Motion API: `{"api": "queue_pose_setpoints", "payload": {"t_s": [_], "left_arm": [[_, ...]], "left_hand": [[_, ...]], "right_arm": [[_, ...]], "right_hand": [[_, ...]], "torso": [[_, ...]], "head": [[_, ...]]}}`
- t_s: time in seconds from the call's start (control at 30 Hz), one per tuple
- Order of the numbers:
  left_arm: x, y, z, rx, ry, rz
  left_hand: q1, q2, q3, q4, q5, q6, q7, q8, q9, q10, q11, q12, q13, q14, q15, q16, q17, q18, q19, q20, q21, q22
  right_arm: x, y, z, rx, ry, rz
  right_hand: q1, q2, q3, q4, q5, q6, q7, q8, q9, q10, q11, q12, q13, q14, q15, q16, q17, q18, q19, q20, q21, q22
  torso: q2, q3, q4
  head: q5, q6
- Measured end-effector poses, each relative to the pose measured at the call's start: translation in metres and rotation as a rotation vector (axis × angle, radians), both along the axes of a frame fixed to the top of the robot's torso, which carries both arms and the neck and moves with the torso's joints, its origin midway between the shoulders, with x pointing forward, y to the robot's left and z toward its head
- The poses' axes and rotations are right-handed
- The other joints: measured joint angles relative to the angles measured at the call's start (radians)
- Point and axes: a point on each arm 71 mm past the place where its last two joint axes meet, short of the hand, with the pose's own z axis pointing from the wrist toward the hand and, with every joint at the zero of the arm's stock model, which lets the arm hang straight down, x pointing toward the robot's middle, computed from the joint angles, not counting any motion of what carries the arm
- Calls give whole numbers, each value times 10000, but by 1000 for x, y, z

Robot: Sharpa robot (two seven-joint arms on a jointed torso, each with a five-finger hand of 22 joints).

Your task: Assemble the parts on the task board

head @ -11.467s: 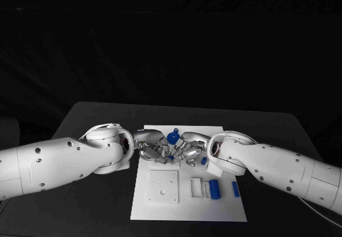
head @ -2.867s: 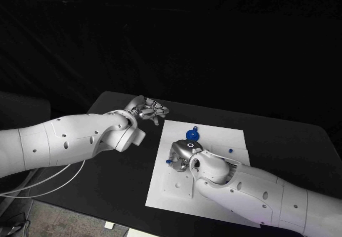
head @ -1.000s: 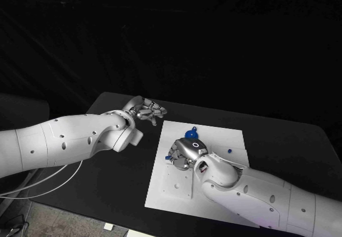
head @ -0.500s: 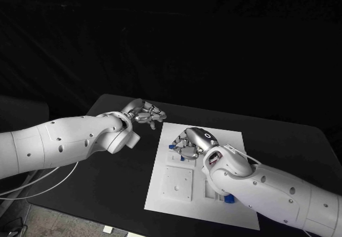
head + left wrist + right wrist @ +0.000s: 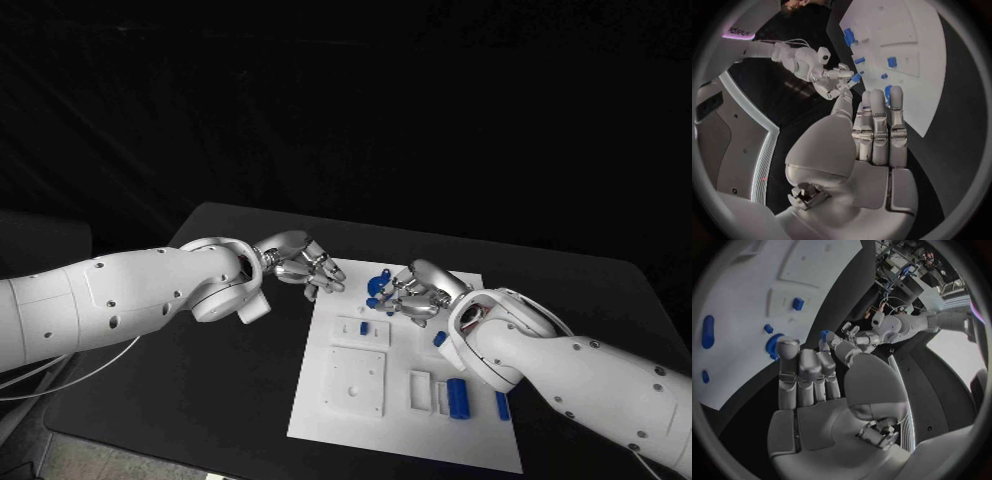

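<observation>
Left hand [image 5: 303,267] over the far-left corner of the white task board [image 5: 411,435], fingers side by side and extended in its wrist view, nothing visibly held. Right hand [image 5: 414,293] above the board's far end, fingers also side by side, a small blue part [image 5: 824,334] at thumb tip; cannot tell if pinched. Other blue parts on board: round piece [image 5: 384,279] at far end, small block [image 5: 365,327] mid-board, cylinder on its side and slim peg [image 5: 502,405] near the right edge.
</observation>
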Motion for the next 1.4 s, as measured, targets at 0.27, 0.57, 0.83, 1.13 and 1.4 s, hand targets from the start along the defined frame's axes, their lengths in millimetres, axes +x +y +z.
{"api": "queue_pose_setpoints", "payload": {"t_s": [0.27,0.57,0.83,1.13,1.4], "left_arm": [[-7,-19,-4,1115,-423,-1385],[-12,-39,-8,1725,-700,-2272],[-14,-50,-11,2059,-721,-2658],[-16,-58,-14,2334,-742,-2845],[-16,-57,-15,2585,-792,-2831]], "left_hand": [[-651,-838,614,377,-1084,-439,50,0,-20,-146,146,296,48,-70,70,54,19,0,4,5,-180,124],[-1737,-1026,846,1197,-427,-48,-73,0,113,-256,69,939,244,-106,34,354,110,0,92,18,-182,357],[-2189,-573,458,1342,1268,646,-444,476,2250,-286,-75,1448,455,-251,-111,944,358,0,124,-94,-162,867],[-2515,-405,71,1700,3481,-1144,-625,3033,7182,-1088,-179,2862,1104,-801,-141,2086,365,0,-12,-173,-1,1368],[-2558,-554,94,1862,3481,-1144,-625,3070,7237,-1166,-158,3026,1090,-895,-104,2257,84,0,-57,-162,35,1368]], "right_arm": [[0,-8,0,238,735,167],[-1,-9,-2,320,1210,362],[-4,-9,-2,344,1419,530],[-8,-7,0,380,1518,691],[-9,-9,0,387,1621,691]], "right_hand": [[1,-1,-70,14,1,-1,1,-28,4,-1,1,0,29,0,1,0,24,4,0,0,-42,0],[-38,37,-71,13,0,-14,12,-10,5,-2,2,0,33,-1,1,1,33,5,0,1,-51,-1],[-7,67,-72,12,-1,-16,13,14,0,-3,3,0,43,-2,3,1,44,7,1,0,-51,-2],[3,76,-99,-14,-1,-17,13,14,-2,-8,8,0,42,23,-21,1,43,8,39,-37,-51,-3],[3,75,-99,-15,-2,-32,27,11,1,-20,20,0,40,22,-20,1,42,8,39,-37,-51,-3]], "torso": [[3,15,-18],[4,2,1],[6,-5,9],[5,-11,14],[0,-18,20]], "head": [[-158,12],[-304,-42],[-389,-98],[-462,-160],[-508,-200]]}}
